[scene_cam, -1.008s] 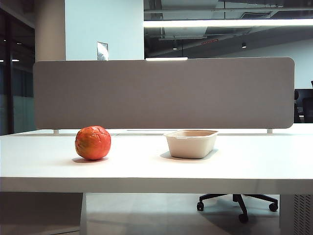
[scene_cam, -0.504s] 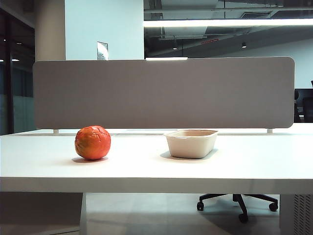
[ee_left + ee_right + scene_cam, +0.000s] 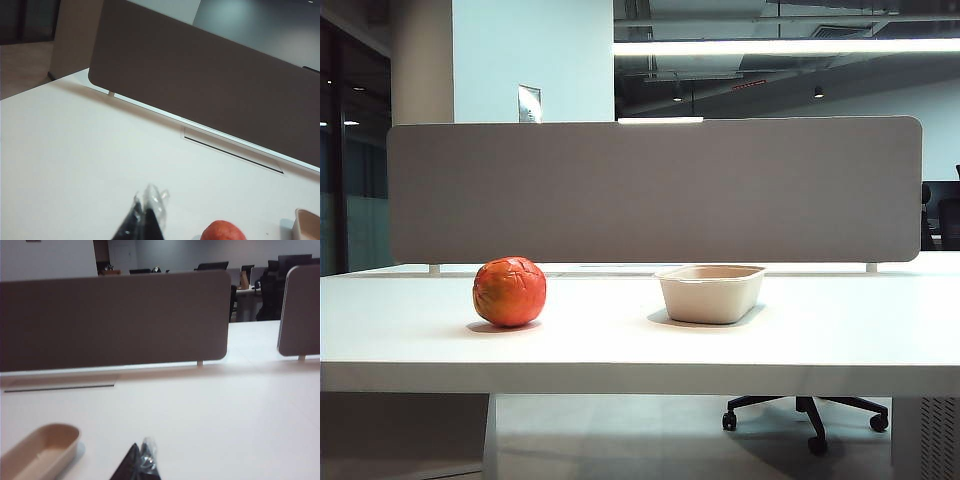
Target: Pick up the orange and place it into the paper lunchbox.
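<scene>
My left pincer (image 3: 145, 220) and right pincer (image 3: 141, 462) sit pressed together above the white table (image 3: 820, 340), while the wrinkled reddish-orange ball of an orange (image 3: 510, 291) and the beige moulded paper lunchbox (image 3: 711, 292) lie exactly where they were a second ago, so the pickup has yet to start.

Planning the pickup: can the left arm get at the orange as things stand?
Probably yes. The orange sits alone on the table, nothing between it and the shut left tool; the lunchbox lies beyond it.
</scene>
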`<state>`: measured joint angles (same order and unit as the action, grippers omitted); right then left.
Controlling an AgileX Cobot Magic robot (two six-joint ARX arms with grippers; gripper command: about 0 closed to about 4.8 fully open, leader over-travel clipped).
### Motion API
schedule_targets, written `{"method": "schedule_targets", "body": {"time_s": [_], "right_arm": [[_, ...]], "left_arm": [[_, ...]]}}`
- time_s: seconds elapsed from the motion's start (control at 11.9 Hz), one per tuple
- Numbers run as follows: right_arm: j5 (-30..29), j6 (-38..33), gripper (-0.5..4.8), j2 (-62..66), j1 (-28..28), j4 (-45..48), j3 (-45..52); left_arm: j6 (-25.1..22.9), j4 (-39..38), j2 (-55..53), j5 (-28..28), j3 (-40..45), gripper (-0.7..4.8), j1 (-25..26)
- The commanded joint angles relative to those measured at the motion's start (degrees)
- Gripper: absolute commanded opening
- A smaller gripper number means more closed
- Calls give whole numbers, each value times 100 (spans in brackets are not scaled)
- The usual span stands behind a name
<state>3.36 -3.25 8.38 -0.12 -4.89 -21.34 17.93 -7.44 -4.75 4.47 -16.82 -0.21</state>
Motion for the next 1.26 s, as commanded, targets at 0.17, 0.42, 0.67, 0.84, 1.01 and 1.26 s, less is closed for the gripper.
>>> {"method": "schedule_targets", "body": {"time_s": [0.17,0.42,0.67,0.84,1.01,1.26], "right_arm": [[-442,-20,-4,1456,2,81,-1241],[-1895,-17,-4,3853,350,20,-2999],[-1895,-17,-4,4334,726,20,-3357],[-2522,-15,-4,5182,1530,-590,-3888],[-2601,72,-4,5156,1587,-2065,-3943],[-2601,223,-4,5156,1585,-2105,-3941]], "left_arm": [[50,-105,-1641,-153,-1320,-6,-11],[-9,87,-4634,-1770,-3497,-6,-245],[-459,133,-5123,-1897,-3805,-6,-621],[-597,94,-5849,-1563,-4041,-6,-1700],[-1027,-68,-6024,-1478,-4041,-6,-1725],[-1235,-308,-6037,-1475,-4039,-6,-1727]]}}
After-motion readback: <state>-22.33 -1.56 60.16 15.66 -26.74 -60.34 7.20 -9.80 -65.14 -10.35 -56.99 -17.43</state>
